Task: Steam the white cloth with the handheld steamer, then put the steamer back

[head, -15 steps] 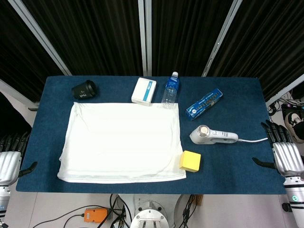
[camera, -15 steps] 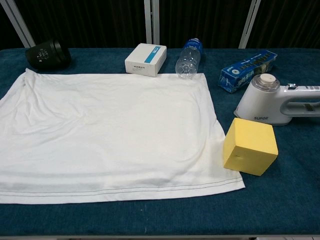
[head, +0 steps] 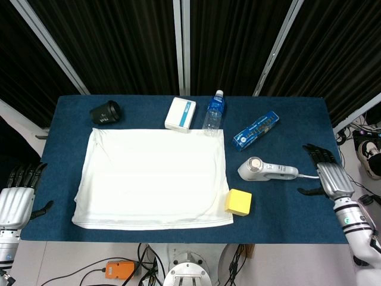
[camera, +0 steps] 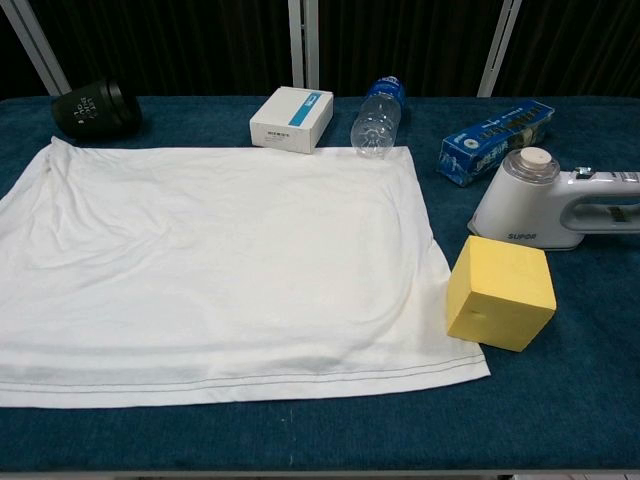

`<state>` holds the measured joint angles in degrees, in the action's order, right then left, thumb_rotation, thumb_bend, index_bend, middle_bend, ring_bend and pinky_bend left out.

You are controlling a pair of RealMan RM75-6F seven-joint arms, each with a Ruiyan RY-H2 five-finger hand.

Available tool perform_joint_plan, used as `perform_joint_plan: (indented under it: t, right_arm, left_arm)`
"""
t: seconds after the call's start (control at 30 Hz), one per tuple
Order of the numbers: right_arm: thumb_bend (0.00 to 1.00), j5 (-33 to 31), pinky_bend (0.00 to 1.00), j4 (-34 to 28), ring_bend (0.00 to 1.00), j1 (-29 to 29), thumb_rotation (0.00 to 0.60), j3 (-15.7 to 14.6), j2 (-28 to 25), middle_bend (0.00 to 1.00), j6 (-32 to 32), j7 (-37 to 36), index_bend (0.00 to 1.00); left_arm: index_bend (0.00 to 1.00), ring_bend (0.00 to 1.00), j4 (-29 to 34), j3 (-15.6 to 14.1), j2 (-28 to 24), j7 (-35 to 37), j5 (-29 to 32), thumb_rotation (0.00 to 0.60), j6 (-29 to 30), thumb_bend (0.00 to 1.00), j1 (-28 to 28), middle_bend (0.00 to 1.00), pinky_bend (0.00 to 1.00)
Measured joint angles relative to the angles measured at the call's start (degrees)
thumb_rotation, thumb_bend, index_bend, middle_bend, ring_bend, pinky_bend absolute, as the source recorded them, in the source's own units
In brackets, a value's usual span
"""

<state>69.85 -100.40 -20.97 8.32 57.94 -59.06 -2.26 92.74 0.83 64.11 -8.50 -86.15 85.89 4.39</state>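
Nothing of the job looks done yet: the handheld steamer [head: 266,170] lies untouched just right of the white cloth [head: 153,177], which is spread flat. Right hand [head: 327,177] hovers spread and empty beyond the steamer's handle; left hand [head: 16,198] hangs released, well left of the steamer.

White cloth [camera: 215,260]: soft woven fabric, matt, lightly creased, stitched hem. Handheld steamer [camera: 555,205]: smooth white plastic, slight gloss. Table [camera: 560,400]: dark blue felt-like covering, matt, finely napped. Yellow cube [camera: 500,293]: matt, foam-like, one small dent. Bottle [camera: 377,116]: clear glossy plastic, blue label. White box [camera: 291,118]: smooth card. Blue packet [camera: 496,138]: shiny printed wrap. Black cup [camera: 96,108]: dull dark plastic. Right hand [head: 330,179]: silvery metal-look back, black fingers [head: 314,151]. Left hand [head: 15,202]: same finish.
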Motion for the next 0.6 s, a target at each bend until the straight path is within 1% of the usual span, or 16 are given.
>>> perform_joint_plan:
  t: [0.1,0.2,0.37,0.5,0.6]
  right_arm:
    - [0.00,-5.5,0.10,1.3,0.19,-4.0,0.600,1.1,1.7,0.22,5.5,2.5,0.25]
    - [0.00,-10.8,0.11,2.4,0.22,-7.1,0.600,1.6,3.4,0.26,8.9,6.1,0.29]
    - [0.00,-18.3,0.11,3.5,0.30,-10.6,0.600,1.5,5.5,0.33,11.0,11.7,0.38]
    - [0.00,-23.5,0.12,4.7,0.36,-13.5,0.600,0.8,7.4,0.39,12.7,15.6,0.45]
    - [0.00,-26.2,0.13,5.7,0.38,-15.6,0.600,0.2,8.8,0.41,13.6,17.6,0.46]
  left_arm:
    - [0.06,0.00,0.2,0.0,-0.2,-0.2,-0.3,0.600,-0.3,0.14,0.2,0.08,0.00]
    - [0.06,0.00,0.3,-0.1,-0.2,-0.3,-0.4,0.600,-0.6,0.14,0.4,0.08,0.00]
    - [0.06,0.00,0.1,-0.2,-0.2,-0.3,-0.2,0.600,-1.4,0.14,0.5,0.08,0.00]
    - [0.06,0.00,0.0,-0.2,0.0,-0.6,-0.2,0.600,-2.0,0.14,1.0,0.08,0.00]
    - [0.06,0.00,0.1,-0.1,0.0,-0.7,-0.3,0.600,-2.2,0.14,1.1,0.08,0.00]
